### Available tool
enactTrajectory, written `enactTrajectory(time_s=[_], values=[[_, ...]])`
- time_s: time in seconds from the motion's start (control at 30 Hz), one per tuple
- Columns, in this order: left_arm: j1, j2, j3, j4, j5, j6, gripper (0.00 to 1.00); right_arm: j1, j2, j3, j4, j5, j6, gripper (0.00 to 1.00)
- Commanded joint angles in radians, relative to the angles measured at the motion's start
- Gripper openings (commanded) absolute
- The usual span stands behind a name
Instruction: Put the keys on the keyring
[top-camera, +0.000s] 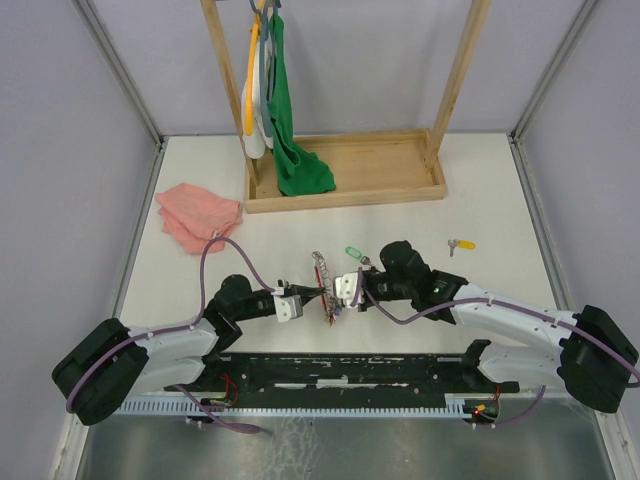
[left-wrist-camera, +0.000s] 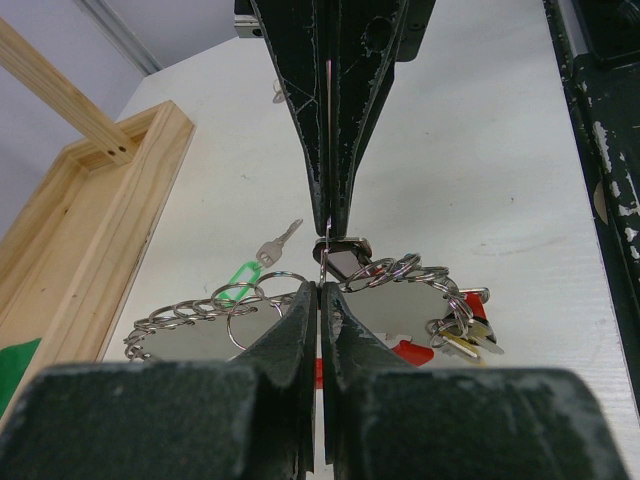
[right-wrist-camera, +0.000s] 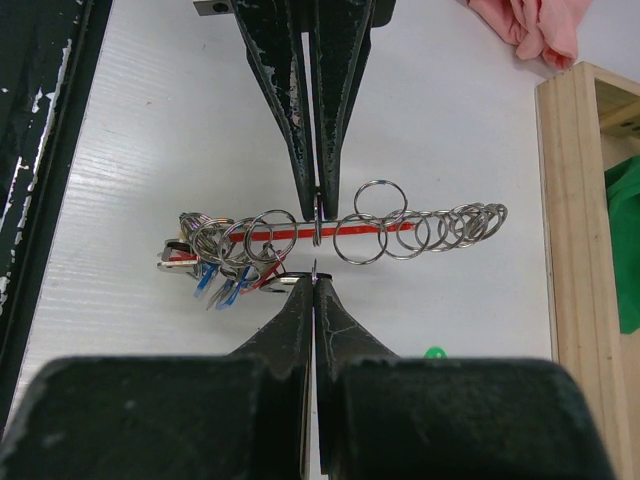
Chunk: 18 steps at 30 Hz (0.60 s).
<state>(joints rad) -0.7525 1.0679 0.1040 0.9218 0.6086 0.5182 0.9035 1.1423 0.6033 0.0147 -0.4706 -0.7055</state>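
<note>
The keyring (right-wrist-camera: 400, 227), a thin red strip with several steel rings along it, hangs between my two grippers just above the table (top-camera: 420, 215). A bunch of tagged keys (right-wrist-camera: 205, 262) crowds one end of it. My left gripper (left-wrist-camera: 320, 287) is shut on one of the steel rings. Facing it tip to tip, my right gripper (right-wrist-camera: 315, 277) is shut on a small ring with a dark-tagged key (left-wrist-camera: 346, 262) at its tips. In the top view the left gripper (top-camera: 318, 293) and right gripper (top-camera: 336, 293) meet at the keyring (top-camera: 321, 270). A green-tagged key (top-camera: 352, 253) and a yellow-tagged key (top-camera: 462, 244) lie loose.
A pink cloth (top-camera: 198, 216) lies at the left. A wooden tray (top-camera: 400, 190) with upright posts stands at the back, with a green cloth (top-camera: 296, 165) hanging into it. The black base rail (top-camera: 350, 370) runs along the near edge.
</note>
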Motion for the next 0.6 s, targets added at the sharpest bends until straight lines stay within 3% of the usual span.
enactTrajectory(time_s=[0.0, 0.57], values=[[-0.001, 0.000, 0.046, 0.076, 0.032, 0.015, 0.03, 0.009, 0.001, 0.040, 0.053, -0.016, -0.014, 0.01], [-0.001, 0.010, 0.051, 0.077, 0.042, 0.009, 0.03, 0.014, -0.017, 0.036, 0.058, -0.014, -0.006, 0.01]])
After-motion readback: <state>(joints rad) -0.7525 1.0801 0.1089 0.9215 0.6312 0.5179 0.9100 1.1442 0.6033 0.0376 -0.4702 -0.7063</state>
